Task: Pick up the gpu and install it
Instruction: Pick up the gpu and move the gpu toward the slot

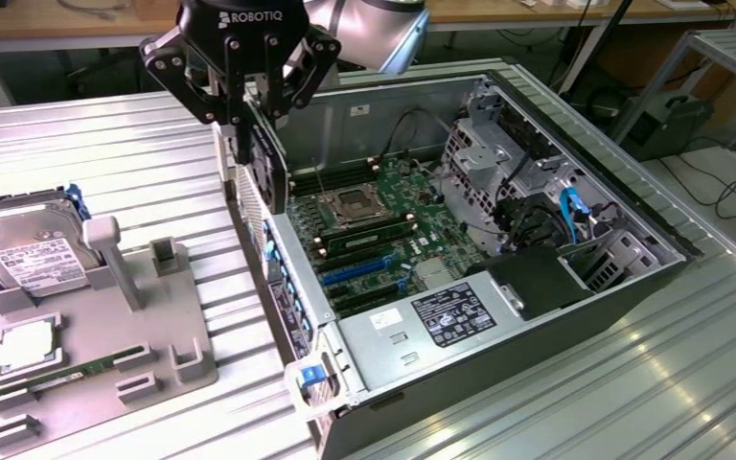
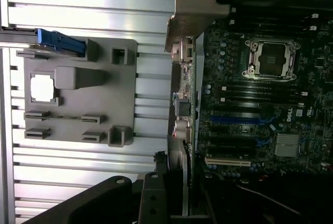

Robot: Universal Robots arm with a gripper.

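I count one gpu (thin, dark, edge-on) in my one pincer, one open computer case beneath it, and off to its side one gray holder, one hard drive, one processor chip.

the gpu is a thin dark card seen edge-on. it hangs upright in the upper left-centre of the exterior view, clamped in the gripper, just above the open computer case's rear wall.

The ribbed metal table carries a grey slotted holder plate and, just beside it, an open computer case.
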